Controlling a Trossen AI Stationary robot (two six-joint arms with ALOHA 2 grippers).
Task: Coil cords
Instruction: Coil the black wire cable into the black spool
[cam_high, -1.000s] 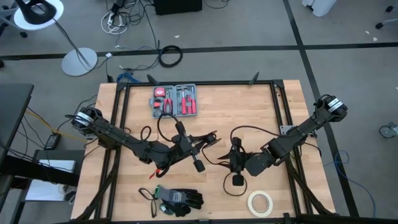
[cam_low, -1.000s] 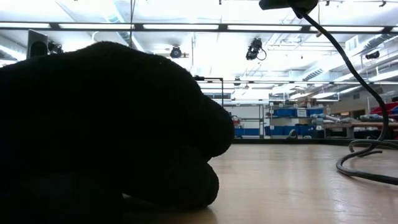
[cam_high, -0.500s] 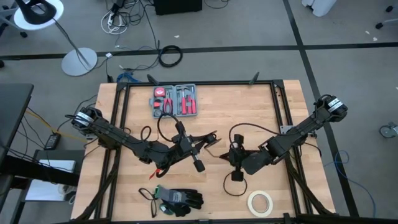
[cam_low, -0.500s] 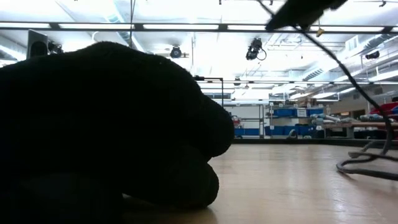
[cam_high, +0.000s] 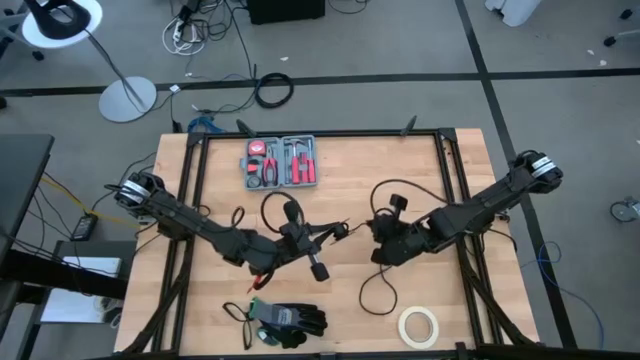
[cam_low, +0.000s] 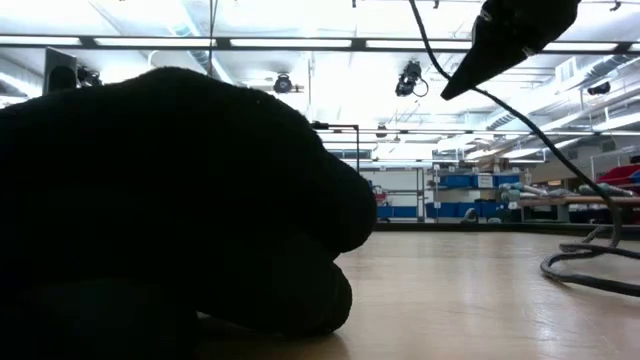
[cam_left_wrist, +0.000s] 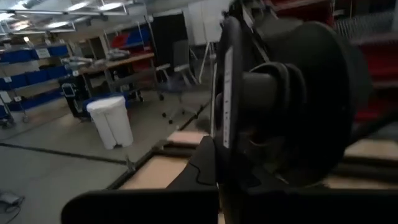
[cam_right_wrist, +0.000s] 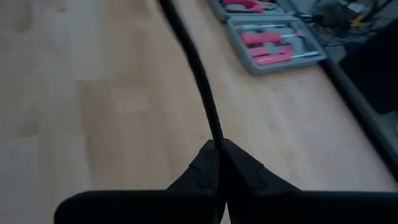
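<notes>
— Little is coiled, I judge: the cord sprawls in loose loops mid-table between the arms.
— Grips?
— Right gripper is pinched onto the cord; left gripper is clenched, its strand looping up beside it.

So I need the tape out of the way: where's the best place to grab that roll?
Probably from straight above the tape roll, one claw finger in its open centre and one outside, pinching the ring's wall. It lies flat near the table's front edge with bare wood around it, so any part of the rim is free.
</notes>
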